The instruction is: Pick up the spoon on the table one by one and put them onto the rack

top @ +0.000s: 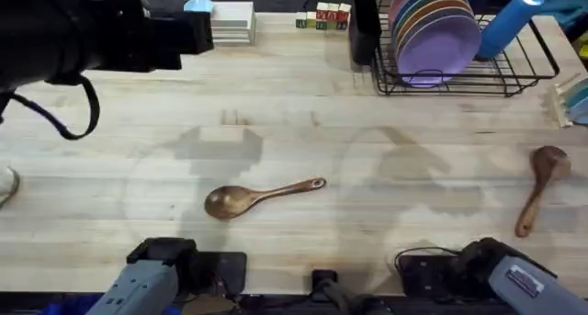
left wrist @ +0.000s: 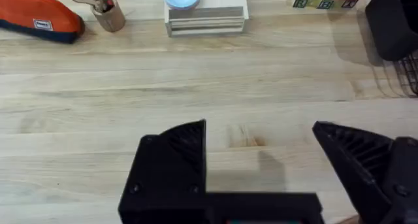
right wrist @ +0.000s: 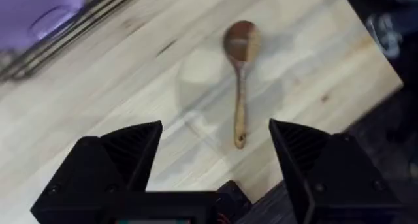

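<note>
While I scan from the left of the overhead view, I see my left arm risen close under the camera as a large dark blur over the far-left part of the table (top: pixel 276 95). From its wrist camera the left gripper (left wrist: pixel 261 152) hangs with its black fingers spread apart and nothing between them, only bare planks below; beyond it sit an orange pouch (left wrist: pixel 39 18), a small tan cup (left wrist: pixel 110 15) of pale utensils and a white stacked tray stand (left wrist: pixel 206 18) with a pale blue disc on top. Near the table's middle one spoon (top: pixel 257 197) lies flat — bowl to the left, handle running right and slightly away from me. Further right and at the far edge stands the rack (top: pixel 514 76), black wire, with colourful plates (top: pixel 436 30) upright in it and a blue object leaning at its right end. At the far right the second spoon (top: pixel 540 185) lies near the table's edge, bowl away from me, handle toward the near edge. My right gripper (right wrist: pixel 215 152) hovers above that spoon (right wrist: pixel 240 74), fingers wide apart and empty — not touching it.
</note>
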Action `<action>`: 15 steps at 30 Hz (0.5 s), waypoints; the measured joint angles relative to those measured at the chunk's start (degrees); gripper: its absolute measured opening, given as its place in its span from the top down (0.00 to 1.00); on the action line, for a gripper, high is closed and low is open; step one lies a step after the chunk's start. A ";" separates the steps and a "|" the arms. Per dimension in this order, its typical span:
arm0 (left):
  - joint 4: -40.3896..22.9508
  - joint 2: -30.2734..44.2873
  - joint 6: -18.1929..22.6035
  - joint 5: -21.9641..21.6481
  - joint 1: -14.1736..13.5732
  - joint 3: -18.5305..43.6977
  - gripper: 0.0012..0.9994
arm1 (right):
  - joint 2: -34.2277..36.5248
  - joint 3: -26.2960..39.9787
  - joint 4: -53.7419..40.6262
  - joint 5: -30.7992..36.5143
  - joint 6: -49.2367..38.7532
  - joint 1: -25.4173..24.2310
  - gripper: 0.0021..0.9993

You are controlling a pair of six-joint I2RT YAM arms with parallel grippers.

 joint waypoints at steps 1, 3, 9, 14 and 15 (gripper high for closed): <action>-0.02 0.00 -0.02 0.01 -0.01 0.00 0.01 | 0.00 0.00 0.00 0.06 0.35 -1.81 0.00; -0.02 0.00 -0.01 0.01 0.01 0.02 0.01 | 0.05 0.00 0.00 0.22 0.80 -4.37 0.00; -0.02 0.00 0.00 0.02 -0.01 0.02 0.01 | 4.94 0.26 -0.11 0.42 1.52 -6.74 0.00; -0.02 0.00 0.00 0.04 -0.01 0.02 0.01 | 9.60 0.26 -0.24 0.41 1.93 -6.74 0.00; -0.02 0.00 -0.01 0.03 0.01 0.01 0.01 | 10.37 0.26 -0.22 0.41 2.14 -6.74 0.00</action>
